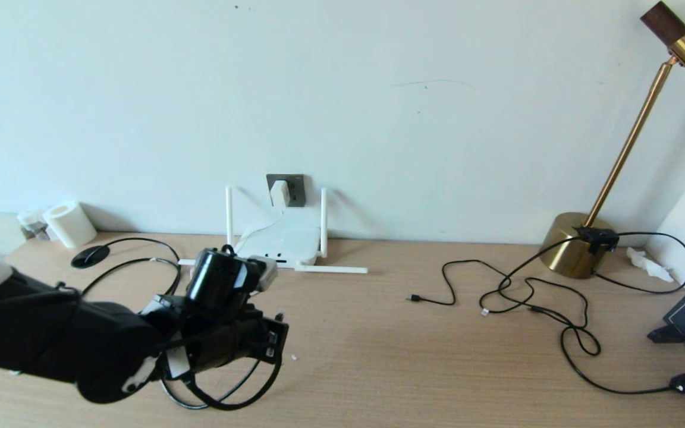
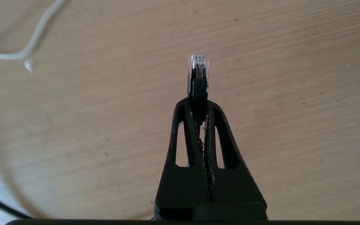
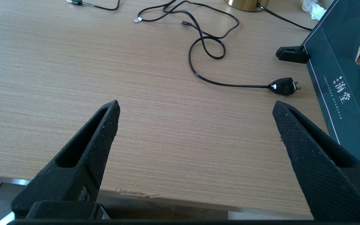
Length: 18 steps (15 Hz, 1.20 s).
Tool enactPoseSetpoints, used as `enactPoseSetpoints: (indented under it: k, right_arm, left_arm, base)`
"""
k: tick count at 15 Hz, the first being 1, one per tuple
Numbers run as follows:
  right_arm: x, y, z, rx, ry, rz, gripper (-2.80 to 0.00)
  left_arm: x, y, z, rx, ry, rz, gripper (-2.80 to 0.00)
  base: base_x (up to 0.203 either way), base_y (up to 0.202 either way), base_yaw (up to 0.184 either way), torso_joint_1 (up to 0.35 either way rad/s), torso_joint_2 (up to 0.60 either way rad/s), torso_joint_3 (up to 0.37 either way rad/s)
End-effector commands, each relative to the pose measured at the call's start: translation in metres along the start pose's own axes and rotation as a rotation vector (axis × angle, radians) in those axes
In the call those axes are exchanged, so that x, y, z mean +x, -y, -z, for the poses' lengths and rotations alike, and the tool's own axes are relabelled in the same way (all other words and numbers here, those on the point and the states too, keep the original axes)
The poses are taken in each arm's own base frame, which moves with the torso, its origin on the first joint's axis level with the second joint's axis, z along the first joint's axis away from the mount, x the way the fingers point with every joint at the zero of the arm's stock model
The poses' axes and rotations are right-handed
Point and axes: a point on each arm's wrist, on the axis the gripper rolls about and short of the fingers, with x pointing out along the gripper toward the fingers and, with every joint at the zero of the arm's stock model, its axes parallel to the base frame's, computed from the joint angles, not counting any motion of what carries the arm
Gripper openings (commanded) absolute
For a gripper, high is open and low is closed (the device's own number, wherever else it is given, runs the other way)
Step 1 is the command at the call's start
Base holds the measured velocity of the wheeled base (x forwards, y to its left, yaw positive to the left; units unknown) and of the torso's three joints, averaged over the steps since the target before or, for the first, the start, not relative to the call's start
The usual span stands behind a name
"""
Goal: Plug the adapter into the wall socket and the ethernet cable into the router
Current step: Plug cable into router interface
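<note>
the right gripper [image 3: 195,109] sat nearest, at the bottom of its wrist view, its jaws wide apart over bare wooden desk [image 3: 136,93] near the front edge, holding nothing. past it in that view lay a black power plug [image 3: 284,87] on a looping thin black cable [image 3: 205,43], with a dark patterned box [image 3: 339,78] at the right edge.

in the lower left of the head view the left gripper [image 1: 274,339] hung over the desk on its black arm. in its wrist view, the jaws were pressed together on the black boot of the ethernet cable [image 2: 198,78], the clear plug tip standing out beyond the fingertips [image 2: 183,107]. the cable's black loops curled under the arm at the bottom left of the head view.

further back, centre left of the head view, the router [image 1: 283,244] lay flat on the desk against the wall, two antennas upright and two lying flat. just above it the adapter [image 1: 279,193] sat in the wall socket [image 1: 295,189], its white cord dropping to the router.

at the far left stood a paper roll [image 1: 69,223]; at the far right a brass lamp [image 1: 580,244], with thin black cables [image 1: 527,297] strewn before it.
</note>
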Motion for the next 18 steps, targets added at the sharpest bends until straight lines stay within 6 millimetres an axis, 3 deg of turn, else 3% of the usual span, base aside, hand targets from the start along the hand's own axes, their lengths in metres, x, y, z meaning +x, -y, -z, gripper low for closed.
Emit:
enactPoseSetpoints:
  k: [1,5,8,13,18]
  right_arm:
    - [0.0,0.0,0.0,-0.001,-0.003,-0.001,0.0]
    - [0.0,0.0,0.0,-0.001,-0.003,-0.001,0.0]
    - [0.0,0.0,0.0,-0.001,-0.003,-0.001,0.0]
    - [0.0,0.0,0.0,-0.001,-0.003,-0.001,0.0]
    - [0.0,0.0,0.0,-0.001,-0.003,-0.001,0.0]
  left_arm:
    - [-0.003,-0.006,0.004,-0.063,-0.018,-0.005,-2.8]
    - [-0.003,-0.013,0.001,-0.22,-0.129,-0.063,-2.8]
    - [0.003,-0.024,-0.017,-0.267,-0.178,-0.105,-2.8]
    - [0.032,-0.034,-0.032,-0.361,-0.259,-0.15,-2.8]
    - [0.066,-0.044,-0.04,-0.334,-0.267,-0.168,-2.8]
  base:
    - [0.0,0.0,0.0,0.0,0.0,0.0]
    - [0.0,0.0,0.0,0.0,0.0,0.0]
    - [0.0,0.0,0.0,0.0,0.0,0.0]
    - [0.0,0.0,0.0,0.0,0.0,0.0]
    - [0.0,0.0,0.0,0.0,0.0,0.0]
